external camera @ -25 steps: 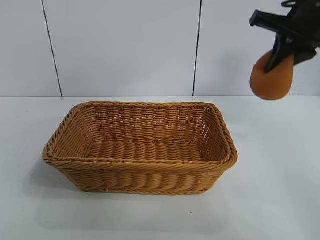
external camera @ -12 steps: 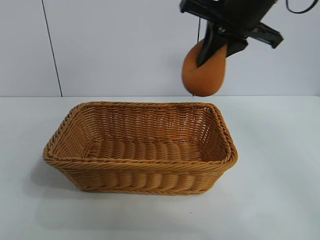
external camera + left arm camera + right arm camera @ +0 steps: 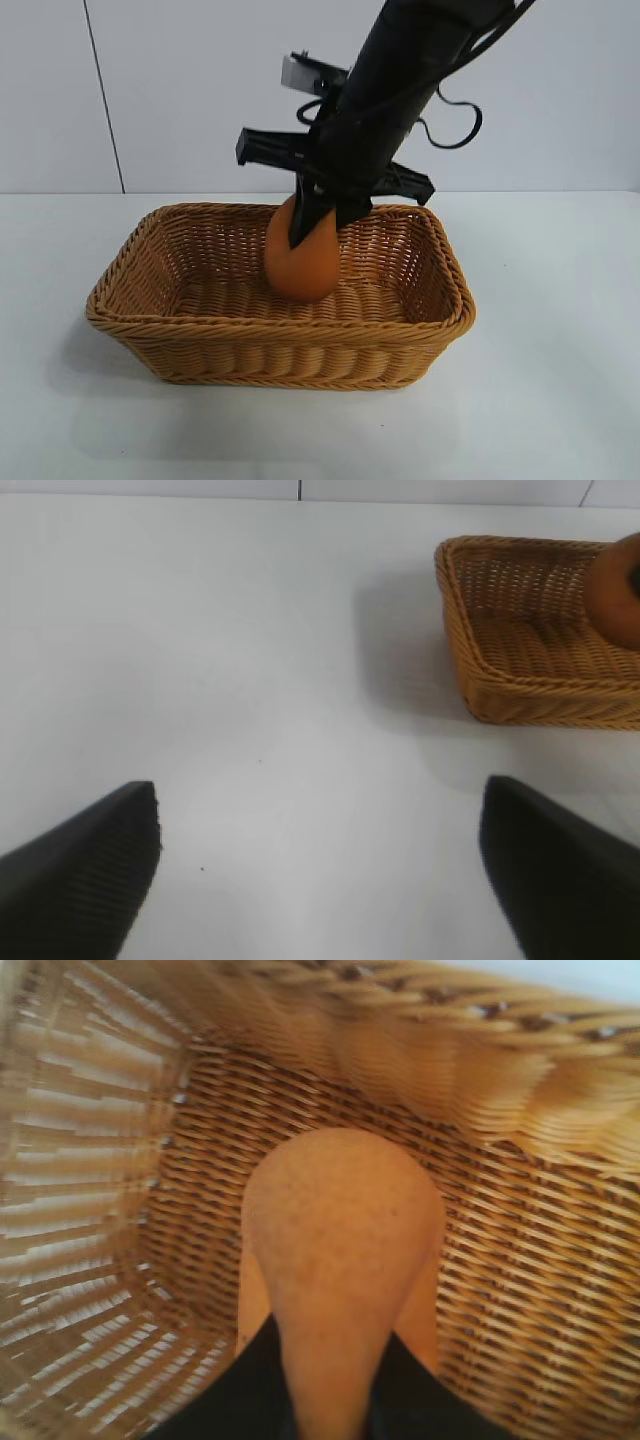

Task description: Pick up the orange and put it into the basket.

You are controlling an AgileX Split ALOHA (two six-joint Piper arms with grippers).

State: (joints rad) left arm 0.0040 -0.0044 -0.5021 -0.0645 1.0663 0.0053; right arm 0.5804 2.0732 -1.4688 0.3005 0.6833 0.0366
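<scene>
Scene: a white table (image 3: 560,400) in front of a pale panelled wall (image 3: 200,90), seen from a camera facing the same way as I do.
Basket: a wide tan wicker basket (image 3: 280,345) sits on the table near the middle of the scene, its long side toward the camera.
Orange: the orange (image 3: 302,262) hangs inside the basket, above its middle and slightly toward the far wall, its lower part below the rim. I cannot tell whether it touches the woven floor.
My right gripper: my right gripper (image 3: 318,215) reaches down steeply into the basket from the upper right and is clenched on the narrow top of the orange, one dark finger (image 3: 305,222) lying across the front of the fruit.
Right wrist camera: the orange (image 3: 340,1250) fills the middle, rounded end pointing at the basket floor (image 3: 530,1300), woven walls all around it.
My left gripper: my left gripper (image 3: 320,865) is parked over bare table, well apart from the basket (image 3: 520,670), its two black fingers (image 3: 85,870) spread wide and holding nothing.
</scene>
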